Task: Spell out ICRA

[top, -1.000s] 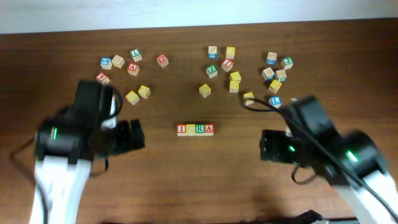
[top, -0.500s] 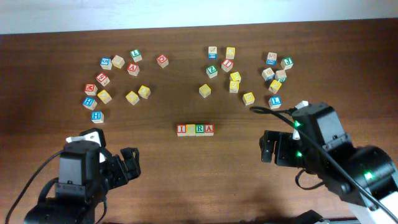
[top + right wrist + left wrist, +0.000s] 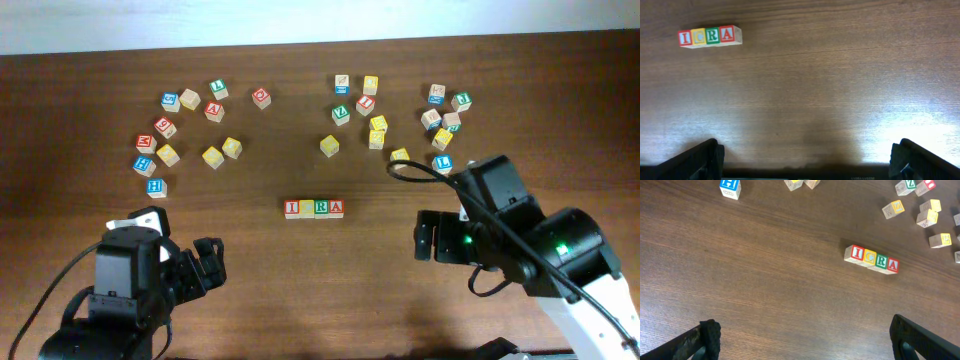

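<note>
The left gripper [image 3: 803, 330] and right gripper [image 3: 807, 150] both gape wide and empty, well apart from the letter blocks [image 3: 314, 208]. These sit touching in one straight row on the surface [image 3: 320, 300], reading I, C, R, A, away from the spare blocks [image 3: 330, 146], so the word looks finished.

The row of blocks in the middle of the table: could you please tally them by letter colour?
Red: 2, the I block and the A block
Yellow: 1, the C block
Green: 1, the R block
Total: 4
</note>
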Controlling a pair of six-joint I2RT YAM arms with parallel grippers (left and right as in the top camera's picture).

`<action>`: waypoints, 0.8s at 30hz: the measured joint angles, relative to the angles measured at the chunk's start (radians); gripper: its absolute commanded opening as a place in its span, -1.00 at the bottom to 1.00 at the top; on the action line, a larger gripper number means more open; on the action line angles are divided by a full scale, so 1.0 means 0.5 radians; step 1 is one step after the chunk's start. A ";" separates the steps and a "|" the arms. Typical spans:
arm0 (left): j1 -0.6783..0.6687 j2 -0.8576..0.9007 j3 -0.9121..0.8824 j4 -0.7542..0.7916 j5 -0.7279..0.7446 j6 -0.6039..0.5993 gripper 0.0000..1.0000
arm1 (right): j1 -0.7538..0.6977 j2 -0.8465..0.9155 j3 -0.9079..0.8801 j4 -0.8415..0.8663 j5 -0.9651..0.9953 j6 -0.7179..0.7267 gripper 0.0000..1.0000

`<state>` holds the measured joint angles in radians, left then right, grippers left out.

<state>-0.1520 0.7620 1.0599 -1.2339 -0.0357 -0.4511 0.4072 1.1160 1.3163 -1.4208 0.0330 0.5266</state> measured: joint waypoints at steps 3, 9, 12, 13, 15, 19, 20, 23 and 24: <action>0.000 0.000 0.000 0.000 0.000 0.000 0.99 | 0.000 0.058 -0.001 0.001 0.000 -0.001 0.97; 0.000 0.000 -0.001 -0.001 0.000 0.000 0.99 | -0.063 -0.192 -0.011 -0.002 0.001 -0.004 0.97; 0.000 0.000 -0.001 -0.001 0.000 0.000 0.98 | -0.208 -0.298 -0.011 -0.001 0.000 -0.005 0.97; 0.000 0.000 -0.001 -0.002 0.000 0.000 0.99 | -0.258 -0.321 -0.012 -0.001 0.001 -0.006 0.97; 0.000 0.000 -0.003 -0.002 0.000 -0.001 0.99 | -0.362 -0.384 -0.012 -0.030 0.016 -0.016 0.97; 0.000 0.000 -0.004 -0.002 0.000 -0.006 0.99 | -0.499 -0.609 -0.075 0.289 0.161 -0.107 0.97; 0.000 0.000 -0.004 -0.004 0.000 -0.006 0.98 | -0.539 -0.687 -0.142 0.468 0.179 -0.142 0.97; 0.000 0.000 -0.005 -0.005 -0.005 -0.006 0.99 | -0.717 -0.930 -0.514 0.990 0.188 -0.268 0.97; 0.000 0.000 -0.005 -0.006 -0.005 -0.006 0.99 | -0.755 -0.989 -0.619 1.112 0.172 -0.301 0.97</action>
<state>-0.1520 0.7620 1.0573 -1.2369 -0.0383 -0.4541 0.0296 0.6216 1.0069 -0.8650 0.1188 0.3763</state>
